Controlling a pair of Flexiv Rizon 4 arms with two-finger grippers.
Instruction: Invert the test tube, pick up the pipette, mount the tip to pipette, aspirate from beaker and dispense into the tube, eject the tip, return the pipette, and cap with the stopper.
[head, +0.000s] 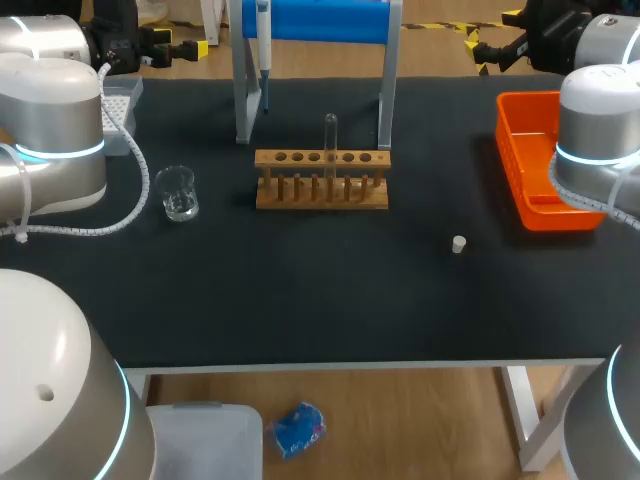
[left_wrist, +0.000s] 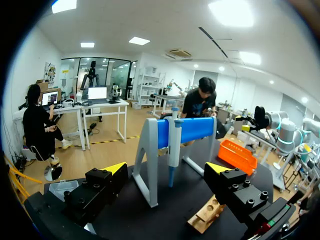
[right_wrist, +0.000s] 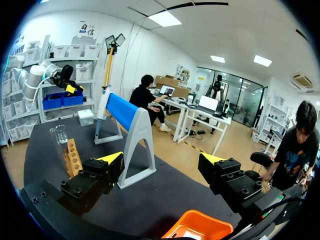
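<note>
A small white stopper (head: 458, 244) lies near right on the dark surface (head: 330, 300). Farther back on the left stands a glass beaker (head: 177, 193). At the middle, a wooden rack (head: 321, 190) holds the test tube (head: 330, 135) upright, its long axis vertical. Behind it the pipette (head: 263, 40) hangs tip down on a blue stand (head: 315, 20). The left arm (head: 55, 130) and right arm (head: 600, 140) sit raised at the far corners. The left jaws and right jaws are spread wide, holding nothing.

Silver arms (head: 50, 130), cyan rings, black yellow-tipped fingers (left_wrist: 97, 190).
</note>
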